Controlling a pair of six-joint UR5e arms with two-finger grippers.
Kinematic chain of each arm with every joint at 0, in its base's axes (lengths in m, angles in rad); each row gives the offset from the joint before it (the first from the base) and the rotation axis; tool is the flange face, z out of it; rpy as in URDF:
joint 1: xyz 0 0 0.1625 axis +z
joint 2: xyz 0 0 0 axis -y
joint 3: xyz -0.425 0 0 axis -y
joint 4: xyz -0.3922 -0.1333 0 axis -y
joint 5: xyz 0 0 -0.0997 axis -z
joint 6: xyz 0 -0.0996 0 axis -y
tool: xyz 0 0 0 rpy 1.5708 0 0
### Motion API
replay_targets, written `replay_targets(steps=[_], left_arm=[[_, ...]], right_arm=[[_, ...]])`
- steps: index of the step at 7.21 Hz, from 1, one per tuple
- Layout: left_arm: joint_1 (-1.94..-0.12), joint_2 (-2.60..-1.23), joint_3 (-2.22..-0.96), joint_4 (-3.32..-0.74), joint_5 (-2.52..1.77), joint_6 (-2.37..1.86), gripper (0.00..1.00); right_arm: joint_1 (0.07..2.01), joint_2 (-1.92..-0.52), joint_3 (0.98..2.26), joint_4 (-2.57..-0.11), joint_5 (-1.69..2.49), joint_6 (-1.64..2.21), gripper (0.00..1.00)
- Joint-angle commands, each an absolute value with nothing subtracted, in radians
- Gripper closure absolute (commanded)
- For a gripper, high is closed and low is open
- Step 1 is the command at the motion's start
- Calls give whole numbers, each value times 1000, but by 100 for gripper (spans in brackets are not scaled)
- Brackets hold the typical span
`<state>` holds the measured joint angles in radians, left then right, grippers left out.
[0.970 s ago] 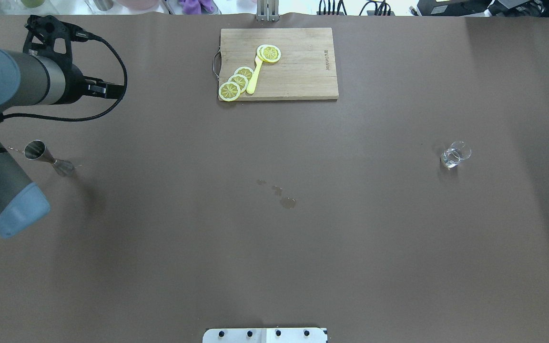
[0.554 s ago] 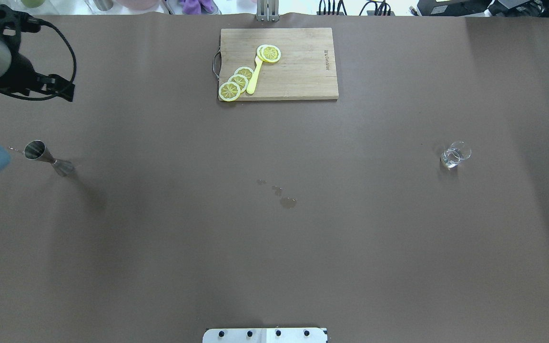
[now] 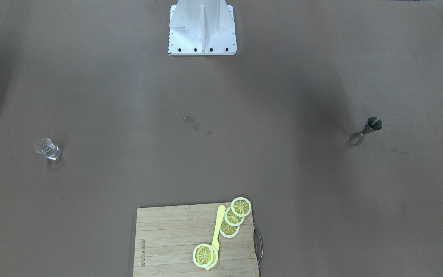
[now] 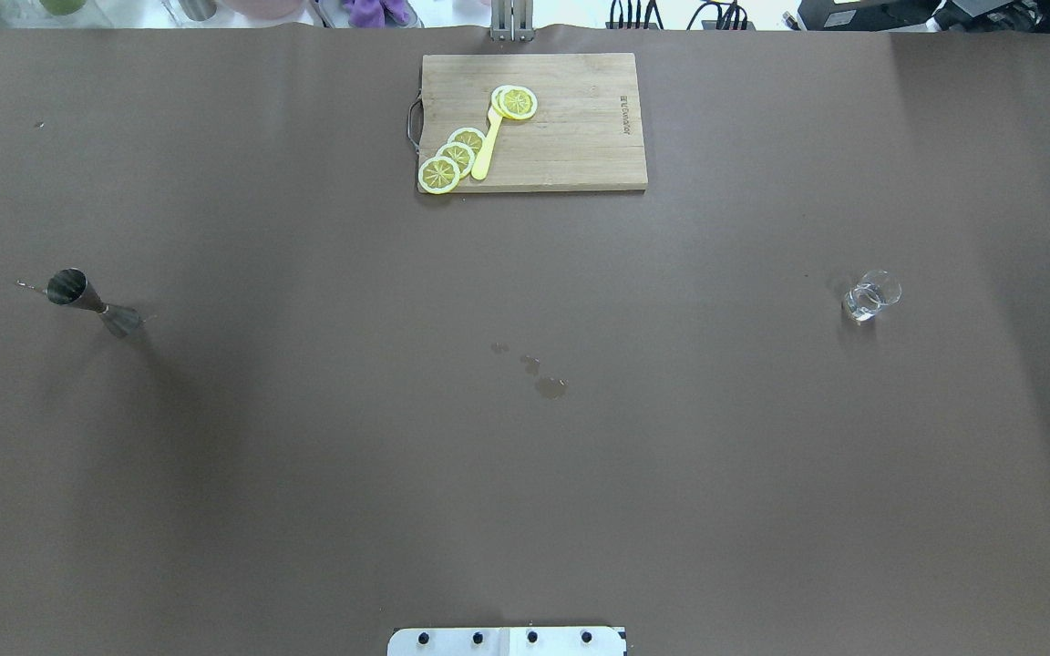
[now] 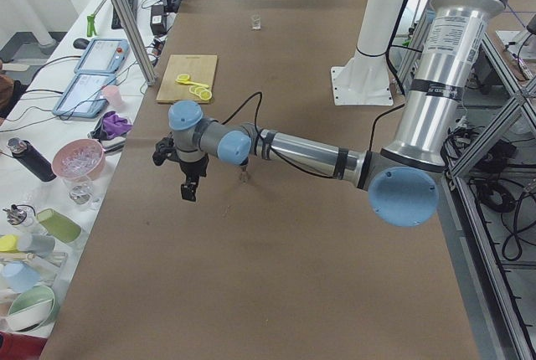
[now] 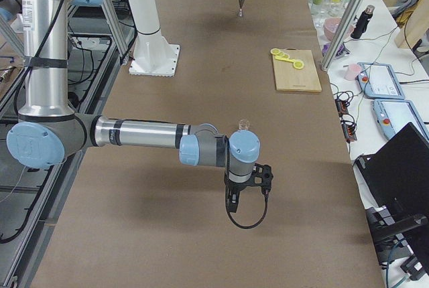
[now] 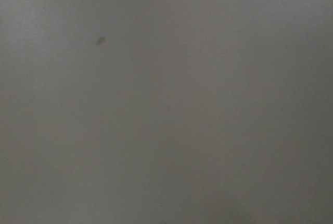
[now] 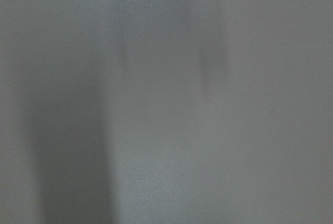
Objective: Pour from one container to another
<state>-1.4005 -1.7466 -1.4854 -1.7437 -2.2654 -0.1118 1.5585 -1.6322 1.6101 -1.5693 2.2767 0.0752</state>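
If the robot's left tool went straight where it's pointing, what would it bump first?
Probably just the bare brown table cover. The left tool points down, and its wrist camera shows nothing else. The small dark steel hourglass jigger stands off to one side.

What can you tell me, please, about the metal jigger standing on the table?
The jigger is a small piece of dark grey steel, shaped like an hourglass: two cones joined at a narrow waist. It stands upright on one cone on the brown table, on the robot's left side, with the other cone's open mouth facing up. Only the table touches it. Whether it holds any liquid cannot be told.
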Motion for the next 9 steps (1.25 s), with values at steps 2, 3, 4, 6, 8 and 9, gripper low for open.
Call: replay_targets(steps=[2, 3, 4, 6, 8, 9], left_arm=[[-1529, -1467, -1471, -1964, -2341, 132, 1], [-1535, -1454, -1471, -1960, -2365, 133, 1], [-1555, -1457, -1471, -1956, -2390, 136, 1], [-1572, -1468, -1486, -1924, -2425, 134, 1], [-1586, -1541, -1639, -1571, -2413, 127, 1], [-1585, -1569, -1670, -1487, -2411, 124, 1]], right_arm=[[1559, -1631, 1609, -1569, 2279, 77, 0], [1559, -1632, 1608, -1569, 2279, 75, 0], [1559, -1632, 1606, -1569, 2279, 77, 0], [1559, -1629, 1608, -1569, 2283, 77, 0], [1559, -1632, 1605, -1571, 2284, 77, 0], [1559, -1632, 1602, -1571, 2284, 77, 0]])
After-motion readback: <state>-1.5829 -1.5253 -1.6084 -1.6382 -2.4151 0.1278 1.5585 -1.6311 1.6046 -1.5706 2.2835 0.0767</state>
